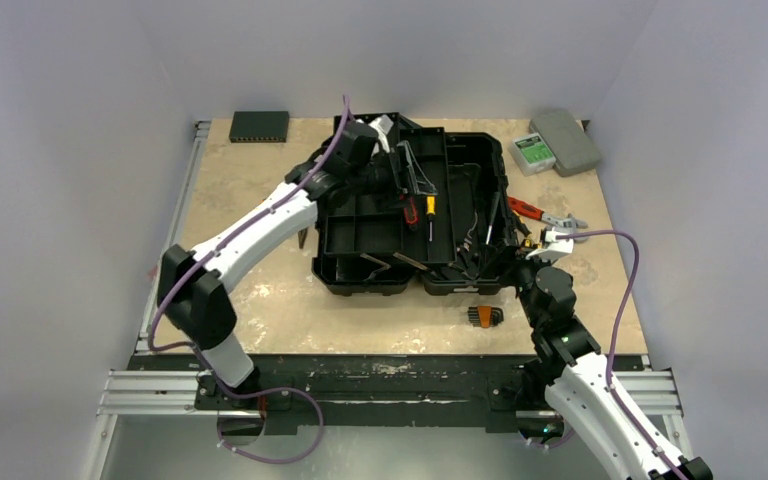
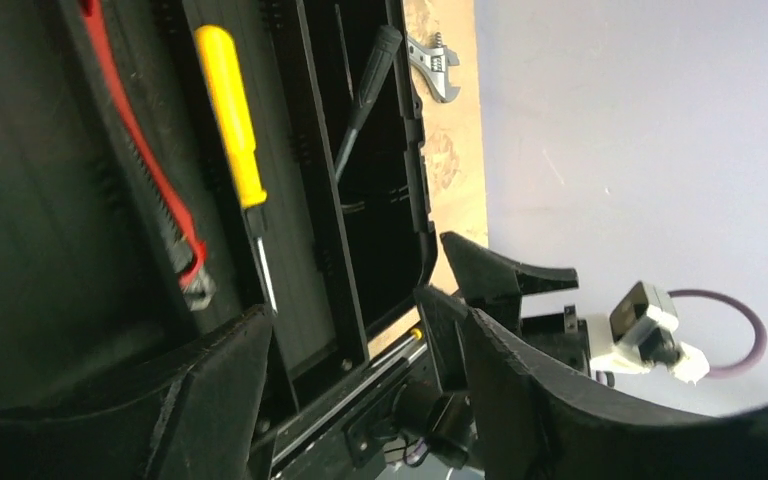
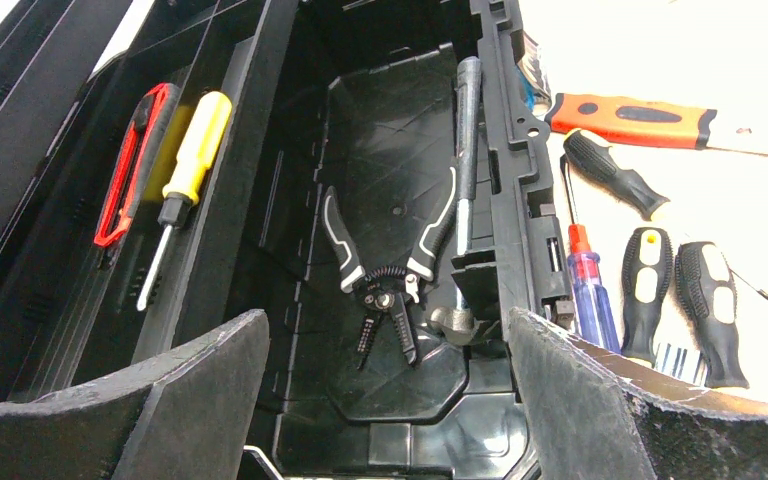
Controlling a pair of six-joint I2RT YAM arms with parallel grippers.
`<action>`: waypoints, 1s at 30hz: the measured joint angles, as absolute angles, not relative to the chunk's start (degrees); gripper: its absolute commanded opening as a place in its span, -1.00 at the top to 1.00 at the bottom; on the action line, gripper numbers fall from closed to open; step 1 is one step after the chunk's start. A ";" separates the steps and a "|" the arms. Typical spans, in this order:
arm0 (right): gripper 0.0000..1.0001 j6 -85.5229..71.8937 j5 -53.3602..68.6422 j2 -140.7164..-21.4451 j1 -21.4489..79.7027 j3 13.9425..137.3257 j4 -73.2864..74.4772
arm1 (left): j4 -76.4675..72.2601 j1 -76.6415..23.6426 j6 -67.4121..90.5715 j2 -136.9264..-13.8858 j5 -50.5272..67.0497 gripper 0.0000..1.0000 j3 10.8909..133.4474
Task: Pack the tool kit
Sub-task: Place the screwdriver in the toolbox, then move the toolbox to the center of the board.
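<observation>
The black toolbox [image 1: 480, 160] lies open mid-table, with its tray half [image 1: 360, 235] on the left. My left gripper [image 1: 403, 172] hangs open and empty over the tray; in the left wrist view [image 2: 360, 385] it is above a yellow-handled screwdriver [image 2: 230, 110] and a red utility knife [image 2: 150, 170]. My right gripper [image 1: 522, 242] is open and empty at the box's right rim. The right wrist view [image 3: 385, 400] shows black-handled pliers [image 3: 390, 265] and a black-handled hammer [image 3: 467, 130] inside the box. Both the yellow screwdriver [image 3: 190, 155] and the red knife [image 3: 125, 170] show there too.
Right of the box lie an orange-handled tool [image 3: 630, 118], a black screwdriver [image 3: 615, 175], a red-and-blue screwdriver [image 3: 585, 280] and two black-and-yellow handles [image 3: 680, 295]. A wrench [image 1: 565, 220] and a hex-key set [image 1: 482, 316] lie nearby. A grey case [image 1: 565, 140] and a thin black device [image 1: 259, 125] sit at the back.
</observation>
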State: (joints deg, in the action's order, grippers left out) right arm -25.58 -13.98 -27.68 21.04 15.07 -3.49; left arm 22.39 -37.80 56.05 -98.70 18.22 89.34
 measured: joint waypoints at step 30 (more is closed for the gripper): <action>-0.96 -29.04 -23.64 -41.78 21.21 27.62 10.35 | 43.35 -37.34 40.62 -52.82 -22.31 -0.91 57.49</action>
State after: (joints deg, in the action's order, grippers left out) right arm -29.04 -23.64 -41.78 21.21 27.62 10.35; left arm 43.35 -37.34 40.62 -52.82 -22.31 57.49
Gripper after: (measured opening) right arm 0.983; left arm 0.963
